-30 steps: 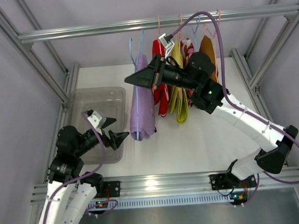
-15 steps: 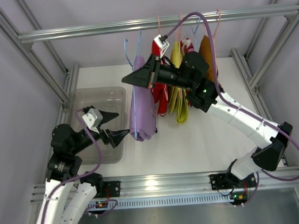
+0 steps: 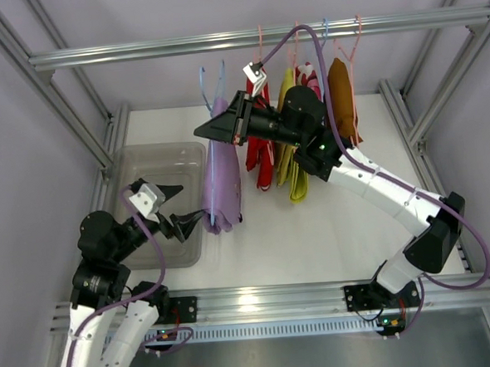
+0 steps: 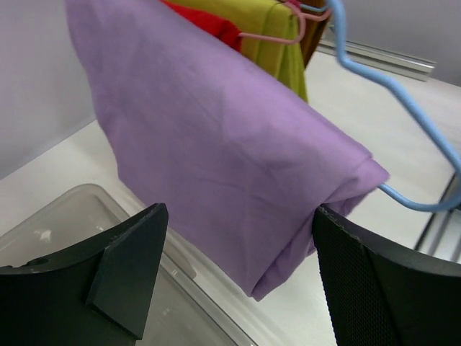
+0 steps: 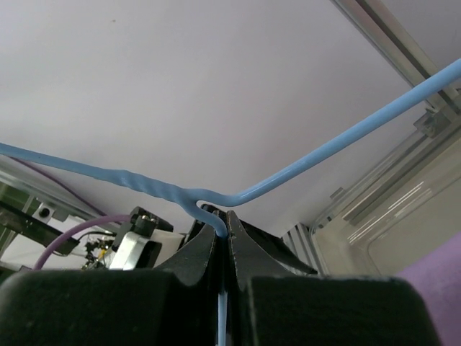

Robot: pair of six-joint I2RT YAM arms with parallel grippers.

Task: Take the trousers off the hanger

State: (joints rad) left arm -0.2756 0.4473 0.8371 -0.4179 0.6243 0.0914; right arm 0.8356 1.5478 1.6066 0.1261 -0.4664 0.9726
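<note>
nearest the bases, the left gripper [image 3: 187,202] is reaching out over the right edge of a clear plastic bin [image 3: 155,149], its fingers standing wide apart. in the left wrist view the folded lower end of the lilac trousers [image 4: 216,144] is hanging in the gap between those spread fingers. whether either finger is touching the cloth i cannot tell.

the lilac trousers are hanging draped over a blue hanger [image 5: 324,155], just to the right of the bin and above the white table [image 3: 331,228]. the hanger's thin wire is curving out from under the cloth on the right side in the left wrist view.

further back and higher, the right gripper [image 3: 202,132] is pointing left at the top of the lilac trousers. its fingers are pressing together on the blue wire, pinching it at the bend by the twisted neck, as the right wrist view shows.

behind it, the red trousers [image 3: 260,158] and the yellow-green trousers [image 3: 295,168] are hanging side by side on pink hangers [image 3: 349,48], with a brown garment [image 3: 340,94] further right. the metal rail [image 3: 178,46] is running across the far end above them.
</note>
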